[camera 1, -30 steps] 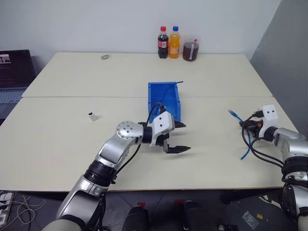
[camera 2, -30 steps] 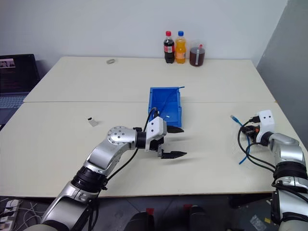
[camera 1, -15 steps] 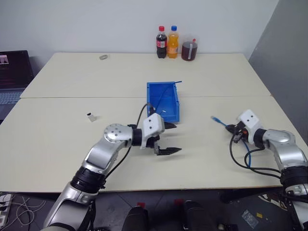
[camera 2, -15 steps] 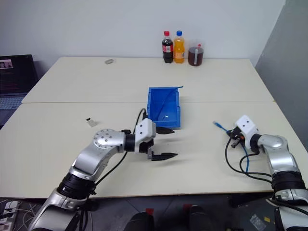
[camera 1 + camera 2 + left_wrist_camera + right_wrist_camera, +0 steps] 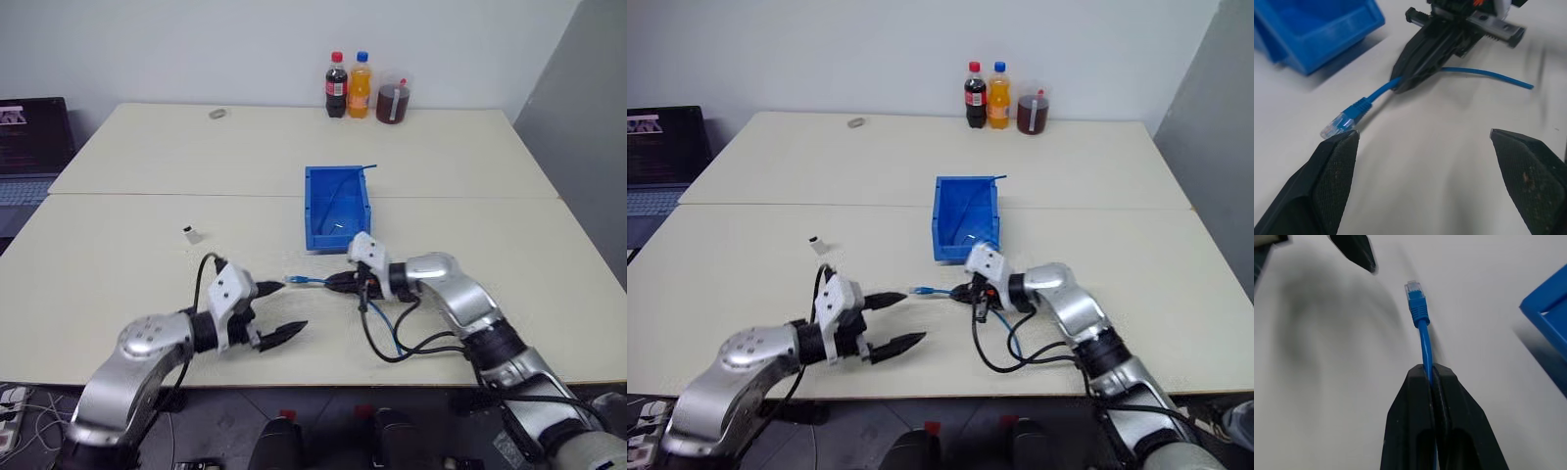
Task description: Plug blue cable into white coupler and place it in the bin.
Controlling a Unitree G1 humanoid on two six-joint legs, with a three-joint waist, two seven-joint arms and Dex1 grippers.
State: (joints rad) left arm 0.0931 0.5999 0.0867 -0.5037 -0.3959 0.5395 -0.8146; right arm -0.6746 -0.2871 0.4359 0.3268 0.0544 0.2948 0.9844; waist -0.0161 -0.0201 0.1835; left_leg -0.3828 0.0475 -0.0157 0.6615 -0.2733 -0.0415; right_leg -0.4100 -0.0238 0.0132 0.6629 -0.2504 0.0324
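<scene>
My right gripper (image 5: 338, 282) is shut on the blue cable (image 5: 306, 280) a short way behind its clear plug (image 5: 1413, 288). The plug sticks out level towards my left, just above the table in front of the bin (image 5: 313, 208). The cable's tail (image 5: 392, 328) trails back under my right arm. My left gripper (image 5: 286, 307) is open and holds nothing. One of its fingertips (image 5: 1347, 139) is right beside the plug. The white coupler (image 5: 193, 234) lies alone on the table, beyond my left gripper and a little to its left.
A thin blue cord (image 5: 338, 186) lies inside the bin. Two bottles (image 5: 347, 85) and a jar of dark liquid (image 5: 393, 102) stand at the table's far edge. A laptop (image 5: 34, 137) sits at the far left. Black arm wiring (image 5: 377, 338) loops on the table.
My right gripper has swung from the table's right side to the middle, in front of the bin, carrying the cable. My left gripper has drawn back and to the left, still open.
</scene>
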